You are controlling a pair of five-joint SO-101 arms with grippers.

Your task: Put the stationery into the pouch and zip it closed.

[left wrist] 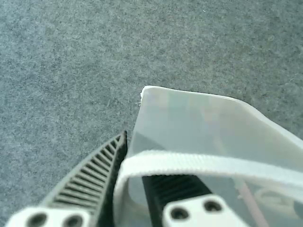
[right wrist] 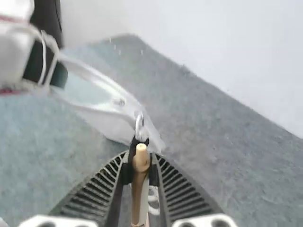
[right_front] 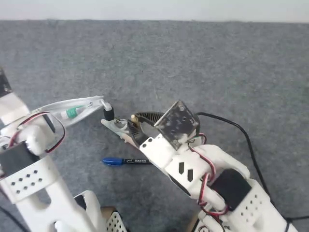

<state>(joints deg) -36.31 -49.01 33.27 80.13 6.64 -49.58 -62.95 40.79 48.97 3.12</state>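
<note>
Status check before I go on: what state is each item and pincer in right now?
Pouch: clear, gripped at its edge by the left pincer, one green-banded item inside.
Left pincer: shut on the pouch.
Tan stick: clamped in the right pincer, outside the pouch.
Right pincer: shut on the tan stick.
Blue pen: lying loose on the mat, outside the pouch.
</note>
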